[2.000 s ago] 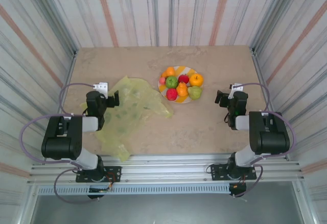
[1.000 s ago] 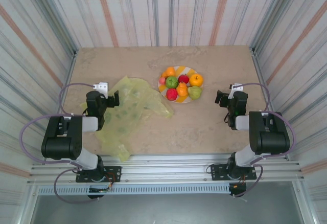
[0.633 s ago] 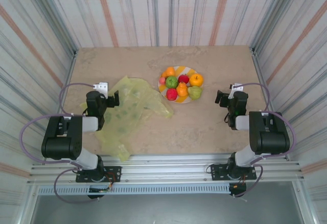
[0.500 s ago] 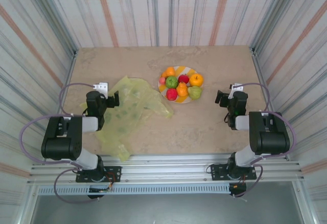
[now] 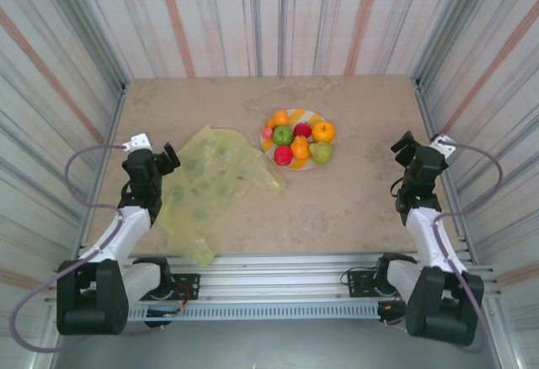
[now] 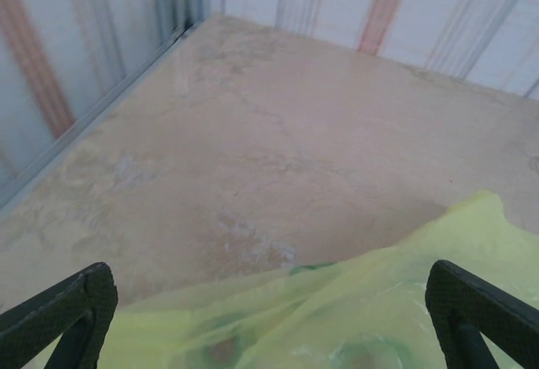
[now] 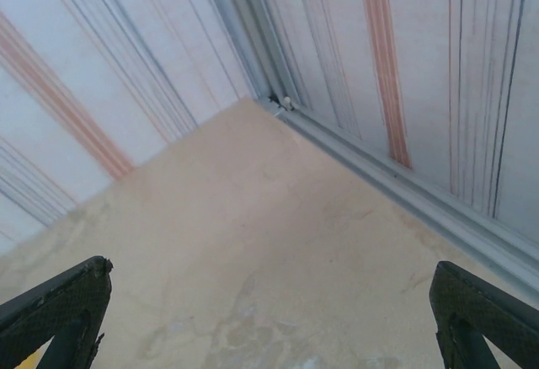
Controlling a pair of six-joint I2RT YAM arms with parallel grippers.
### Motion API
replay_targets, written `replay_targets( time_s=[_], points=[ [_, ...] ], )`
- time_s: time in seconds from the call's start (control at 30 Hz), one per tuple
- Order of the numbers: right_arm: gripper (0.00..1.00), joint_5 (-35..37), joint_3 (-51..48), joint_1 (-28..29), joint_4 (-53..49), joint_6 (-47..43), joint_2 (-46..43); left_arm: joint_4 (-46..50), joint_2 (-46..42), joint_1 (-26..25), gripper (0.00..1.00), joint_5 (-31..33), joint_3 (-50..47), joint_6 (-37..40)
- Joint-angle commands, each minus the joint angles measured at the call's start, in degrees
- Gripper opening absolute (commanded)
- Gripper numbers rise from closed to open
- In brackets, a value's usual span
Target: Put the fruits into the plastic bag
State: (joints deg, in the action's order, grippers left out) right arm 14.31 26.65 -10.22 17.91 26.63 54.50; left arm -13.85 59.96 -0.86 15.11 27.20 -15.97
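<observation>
Swung outward since before: left fingers, right fingers | I see both spread wide | fruits upper-center

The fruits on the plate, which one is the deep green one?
The green fruit, left of centre, just behind the front red fruit. The other greenish piece, at the front right, is a paler yellow-green.

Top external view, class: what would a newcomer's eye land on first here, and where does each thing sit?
The bright pile of fruits on a striped plate, near the middle of the table and towards its back, stands out first. Next comes the crinkly yellow-green plastic bag, lying flat to the plate's left, beside the left gripper.
</observation>
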Motion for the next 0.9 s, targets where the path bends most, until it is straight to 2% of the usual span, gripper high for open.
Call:
replay_targets(
  time_s=[0.0,0.07,0.1,0.13,0.2,0.27,0.43,0.5,0.57,0.63,0.77,0.87],
  points=[
    [0.99,-5.3,2.0,0.0,-8.4,8.0,-2.5,16.4,-2.5,-0.1,0.99,0.3,4.2,-15.2],
    [0.99,-9.1,3.0,0.5,-9.5,11.5,-2.4,19.9,-2.7,-0.1,0.99,-7.7,5.6,-20.9],
    [0.99,-11.7,3.5,1.4,-9.8,13.2,-1.8,19.7,-2.6,-0.1,0.99,-13.8,5.9,-22.3],
    [0.99,-14.1,4.1,2.7,-9.9,14.0,-0.9,18.6,-2.2,-0.2,0.99,-20.2,5.7,-23.7],
    [0.99,-16.2,6.5,7.1,-12.2,13.7,0.8,17.7,-1.4,-0.2,0.99,-28.8,5.6,-25.5],
    [0.99,-15.9,8.6,12.2,-15.0,12.1,1.8,19.9,-1.3,-0.5,0.98,-32.9,6.4,-25.9],
    [0.99,-15.6,10.7,27.5,-19.2,7.0,4.8,29.1,-1.7,-3.5,0.99,-37.4,10.7,-22.3],
    [1.00,-14.5,11.0,33.1,-21.1,5.4,5.7,34.5,-1.2,-6.5,0.99,-36.7,13.4,-19.8],
    [0.99,-12.7,10.6,38.8,-22.2,3.6,6.5,40.3,-0.7,-11.3,0.99,-32.5,16.5,-17.5],
    [0.99,-8.4,9.7,45.4,-22.4,2.1,8.0,47.1,0.2,-18.0,0.99,-24.3,19.7,-16.4],
    [0.99,-3.8,10.0,54.4,-21.7,0.8,14.1,55.9,1.3,-30.2,0.98,-9.4,22.8,-16.5],
    [0.99,-1.9,10.9,58.2,-18.9,0.3,19.9,58.6,1.5,-35.2,0.99,-4.0,22.7,-18.0]
  ],
)
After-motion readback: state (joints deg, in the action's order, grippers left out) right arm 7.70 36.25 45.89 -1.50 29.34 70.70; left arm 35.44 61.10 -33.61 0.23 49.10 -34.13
